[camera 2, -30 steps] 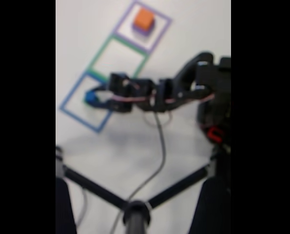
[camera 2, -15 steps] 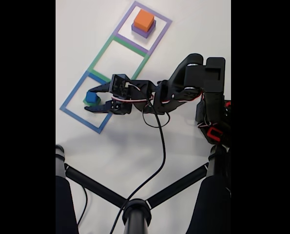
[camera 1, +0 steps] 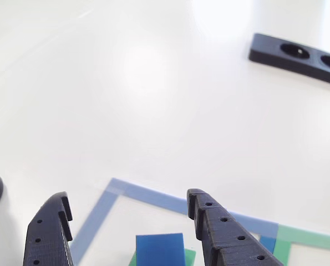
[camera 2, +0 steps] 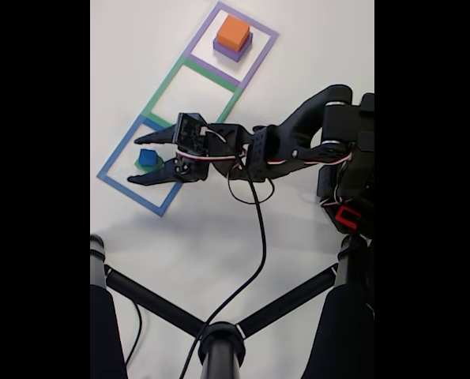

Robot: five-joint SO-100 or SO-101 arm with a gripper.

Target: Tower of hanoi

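Your jaws have spread wider than half a second ago and now straddle the blue cube [camera 2: 147, 158] without touching it. It rests on the green cube [camera 1: 188, 257], so judge the cube as just released.

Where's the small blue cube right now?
In the fixed view the blue cube sits on the green cube inside the blue square outline at left, between the open gripper fingers.

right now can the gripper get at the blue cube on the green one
Probably yes. The gripper is open, its fingers on either side of the blue cube, which sits on the green cube inside the blue square outline. Nothing stands between them.
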